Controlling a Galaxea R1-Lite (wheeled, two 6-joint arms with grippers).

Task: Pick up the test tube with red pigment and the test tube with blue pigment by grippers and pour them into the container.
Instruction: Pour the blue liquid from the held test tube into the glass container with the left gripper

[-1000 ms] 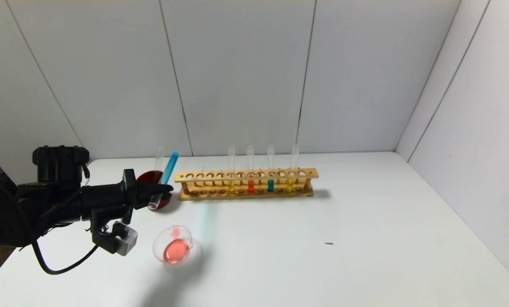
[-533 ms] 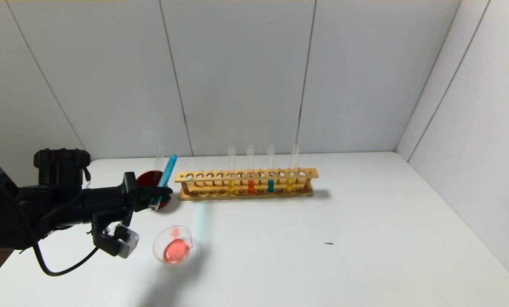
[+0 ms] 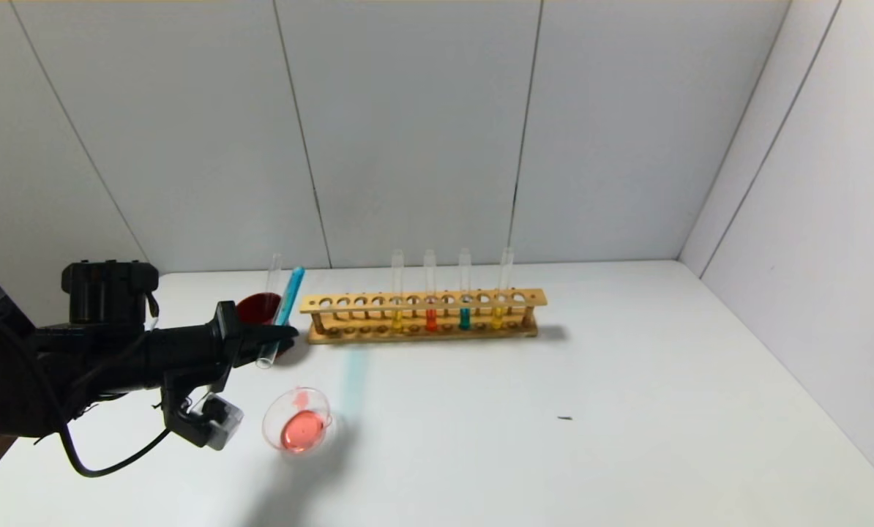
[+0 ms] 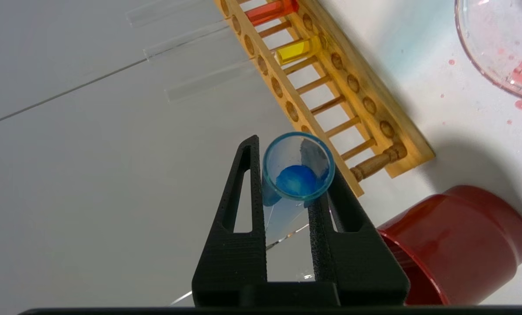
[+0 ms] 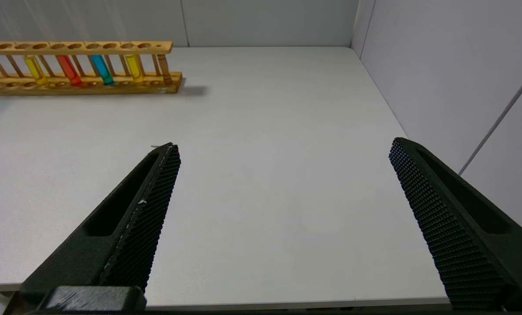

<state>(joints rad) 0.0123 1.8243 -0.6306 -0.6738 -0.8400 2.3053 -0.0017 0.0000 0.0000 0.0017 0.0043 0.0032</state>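
Container (image 3: 297, 421), a low clear glass dish already holding red liquid, sits lower left on the counter (image 3: 554, 410). Left claw (image 3: 279, 338), just above it in frame, is clamped on the slick blue test tube (image 3: 282, 316); tip slowly over the dish. Right claw (image 5: 283, 153) is apart, idle.

Blue-tinted test tube (image 3: 288, 296) in black left gripper (image 3: 279, 338); dark red cup (image 3: 258, 308); pink liquid in clear dish (image 3: 297, 419); tan wooden rack (image 3: 422, 316).
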